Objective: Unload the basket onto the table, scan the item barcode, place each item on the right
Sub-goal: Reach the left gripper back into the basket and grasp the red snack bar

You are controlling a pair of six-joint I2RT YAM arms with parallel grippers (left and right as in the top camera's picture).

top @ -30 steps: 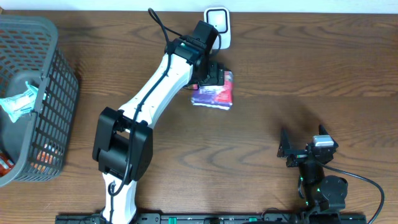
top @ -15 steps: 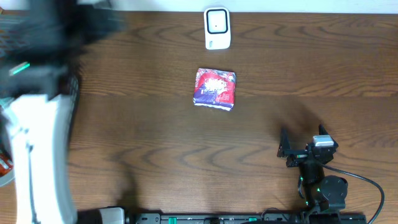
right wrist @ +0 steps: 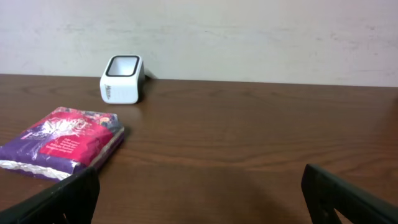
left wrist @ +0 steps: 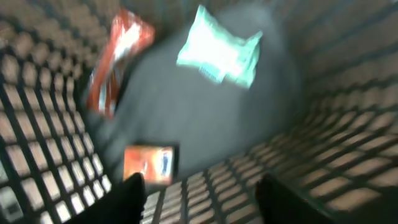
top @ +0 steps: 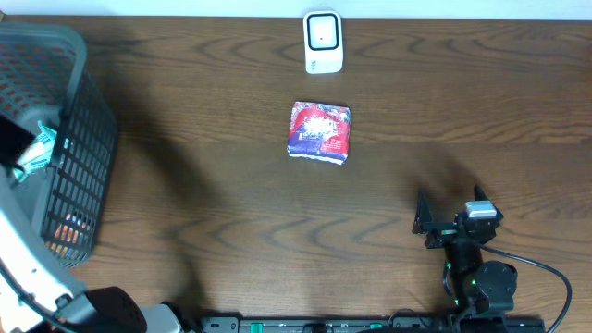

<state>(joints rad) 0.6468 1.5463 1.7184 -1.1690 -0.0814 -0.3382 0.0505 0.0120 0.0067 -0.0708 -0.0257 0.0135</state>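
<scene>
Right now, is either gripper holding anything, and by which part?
Nothing is held. The left gripper hangs open over the basket, empty; the right gripper is open and empty. The purple packet lies loose on the table.

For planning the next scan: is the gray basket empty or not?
Not empty: the basket holds a mint-green packet, an orange-red packet and a small orange box.

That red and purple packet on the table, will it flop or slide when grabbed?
The packet looks soft and pillowy, so it probably gives when squeezed. Lying flat, it shouldn't roll; its glossy surface may slide if pushed.
</scene>
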